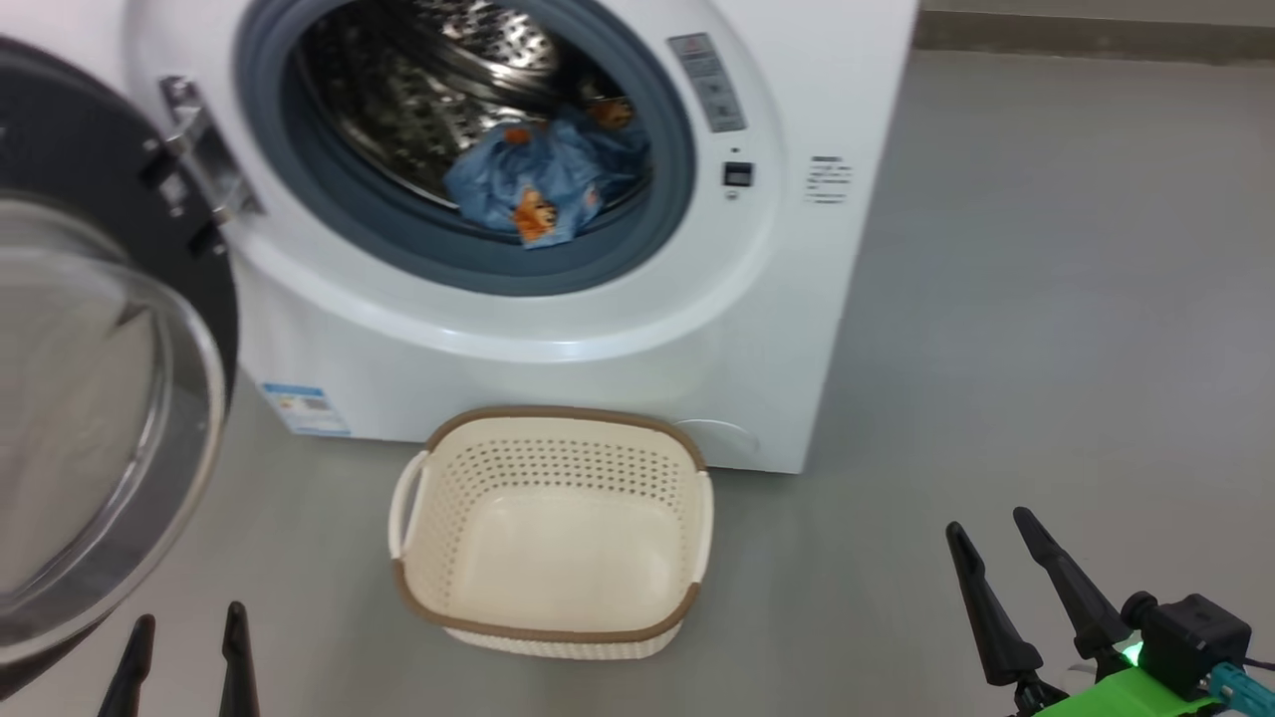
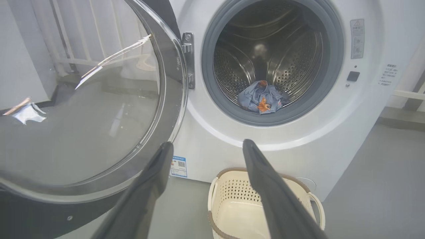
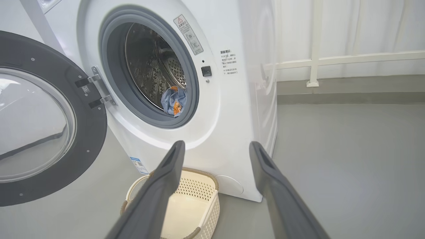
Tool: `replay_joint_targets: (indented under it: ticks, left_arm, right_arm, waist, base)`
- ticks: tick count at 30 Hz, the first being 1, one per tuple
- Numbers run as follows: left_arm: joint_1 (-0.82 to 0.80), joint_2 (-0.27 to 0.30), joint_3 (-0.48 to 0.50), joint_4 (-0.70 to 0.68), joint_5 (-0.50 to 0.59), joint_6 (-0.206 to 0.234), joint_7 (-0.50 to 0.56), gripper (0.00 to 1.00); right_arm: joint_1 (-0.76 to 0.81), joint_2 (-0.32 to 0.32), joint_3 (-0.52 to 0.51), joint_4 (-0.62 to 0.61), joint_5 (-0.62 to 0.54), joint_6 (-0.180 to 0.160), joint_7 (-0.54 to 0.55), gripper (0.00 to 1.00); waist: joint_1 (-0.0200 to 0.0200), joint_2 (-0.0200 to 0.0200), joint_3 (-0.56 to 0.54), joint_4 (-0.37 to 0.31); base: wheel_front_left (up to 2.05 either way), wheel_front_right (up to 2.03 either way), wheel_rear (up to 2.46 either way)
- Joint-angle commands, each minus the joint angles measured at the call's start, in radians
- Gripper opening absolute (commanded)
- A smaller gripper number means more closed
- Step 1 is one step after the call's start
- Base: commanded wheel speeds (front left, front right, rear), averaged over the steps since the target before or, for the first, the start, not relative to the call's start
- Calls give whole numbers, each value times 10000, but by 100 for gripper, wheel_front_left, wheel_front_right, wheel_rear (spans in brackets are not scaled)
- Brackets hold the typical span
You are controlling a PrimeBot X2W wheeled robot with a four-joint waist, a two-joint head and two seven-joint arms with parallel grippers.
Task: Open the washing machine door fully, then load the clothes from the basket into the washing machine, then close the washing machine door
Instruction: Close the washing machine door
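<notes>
The clothes point(image 1: 543, 184) are seen bundled low in the drum of the washing machine point(image 1: 558, 358), just inside its grey-blue seal. The basket point(image 1: 553, 416) is left bare on the floor directly in front of the machine, so loading is judged done. The washing machine door point(image 1: 60, 149) is swung wide on the machine's hinge side, which leaves the mouth fully cleared.

Both grippers are held back from the machine. The left gripper point(image 1: 189, 615) is placed near the door's lower rim and the right gripper point(image 1: 988, 521) off the machine's far front corner. Each pair of jaws is spread wide, with nothing between them.

Closing is judged next. Open floor is offered beyond the machine's far side. The door's black rim and the basket's rim are the edges to be minded, and a fold near the seal could be pinched.
</notes>
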Motion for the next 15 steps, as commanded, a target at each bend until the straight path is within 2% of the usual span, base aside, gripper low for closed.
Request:
replay_joint_targets:
  ticks: [1, 15]
  left_arm:
    - [-233, 39, 372, -121, 114, 6, -65, 100]
    - [-342, -304, 957, -56, 88, 6, -65, 100]
  right_arm:
    - [-446, -246, 265, -201, 108, 73, -80, 100]
    - [-1059, -384, 1015, -13, 182, 73, -80, 100]
  waist:
    - [0, 0, 110, 761]
    - [0, 0, 164, 2511]
  base:
    - [0, 0, 0]
    - [0, 0, 0]
